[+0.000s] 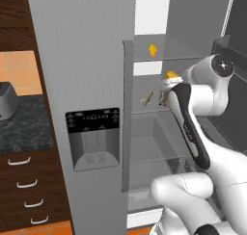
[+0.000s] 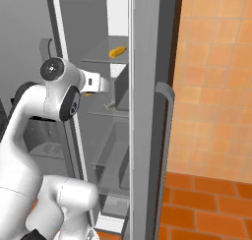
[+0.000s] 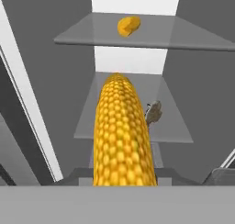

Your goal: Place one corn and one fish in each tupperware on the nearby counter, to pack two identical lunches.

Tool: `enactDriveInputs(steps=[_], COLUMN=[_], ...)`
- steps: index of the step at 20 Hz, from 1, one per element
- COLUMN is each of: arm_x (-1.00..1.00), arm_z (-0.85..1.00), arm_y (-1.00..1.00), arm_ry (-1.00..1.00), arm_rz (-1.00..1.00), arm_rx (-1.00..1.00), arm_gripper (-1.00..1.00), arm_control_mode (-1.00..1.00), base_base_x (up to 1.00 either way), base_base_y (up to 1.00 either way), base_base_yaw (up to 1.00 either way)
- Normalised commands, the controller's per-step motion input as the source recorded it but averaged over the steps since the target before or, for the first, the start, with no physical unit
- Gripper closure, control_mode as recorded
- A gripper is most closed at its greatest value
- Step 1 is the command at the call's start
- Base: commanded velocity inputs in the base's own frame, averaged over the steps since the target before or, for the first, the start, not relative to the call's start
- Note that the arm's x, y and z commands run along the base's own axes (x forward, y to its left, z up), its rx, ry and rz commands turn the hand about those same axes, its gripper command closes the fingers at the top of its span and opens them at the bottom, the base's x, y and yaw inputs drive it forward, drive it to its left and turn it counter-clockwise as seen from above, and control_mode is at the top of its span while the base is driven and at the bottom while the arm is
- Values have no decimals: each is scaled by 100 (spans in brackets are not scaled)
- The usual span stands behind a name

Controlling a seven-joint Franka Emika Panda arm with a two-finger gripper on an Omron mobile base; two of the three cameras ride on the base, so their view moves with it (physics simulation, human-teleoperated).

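An open grey fridge (image 1: 87, 60) stands in the kitchen, its glass shelves (image 3: 137, 35) bare but for a few foods, with the black marbled table (image 1: 24, 125) off to the left over dark drawers.

The corn in hand (image 3: 121, 131) is clamped between the fingers of the gripper (image 1: 168, 83), which are drawn narrow onto its near end. Its long axis runs straight out along the hand, near end in the grip, tip pointing away into the fridge toward the back wall. From the left base view it shows as a yellow patch just above the wrist, level with the middle shelf.

Farther in, a fish (image 3: 153, 112) lies on the middle shelf just to the right of the cob's tip; its heading is too small to tell. From the left base camera two small grey-brown shapes sit on that shelf, which I take for both fish. The second corn (image 3: 128, 25) rests on the top shelf, far and above, lying more front to back, at a slant.

I judge the step in hand to be fetching the first cob: gripped, not yet carried out. The next move calls for drawing the arm back clear of the shelves and door (image 2: 147, 111), then turning left toward the table, where the trays should stand.
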Motion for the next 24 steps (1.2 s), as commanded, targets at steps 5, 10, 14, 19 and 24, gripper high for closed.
enactDriveInputs(steps=[5,10,14,19,24], arm_x=[-100,-40,0,0,0], arm_z=[0,0,0,0,0], arm_y=[9,18,0,0,0], arm_ry=[-3,-4,0,0,0], arm_rz=[0,0,0,0,0], arm_rx=[-1,0,0,0,0], arm_gripper=[100,100,100,100,100], arm_control_mode=[-100,100,100,100,100], base_base_x=[0,-60,-56,-11,0], base_base_y=[0,55,100,100,100], base_base_yaw=[0,0,7,10,5])
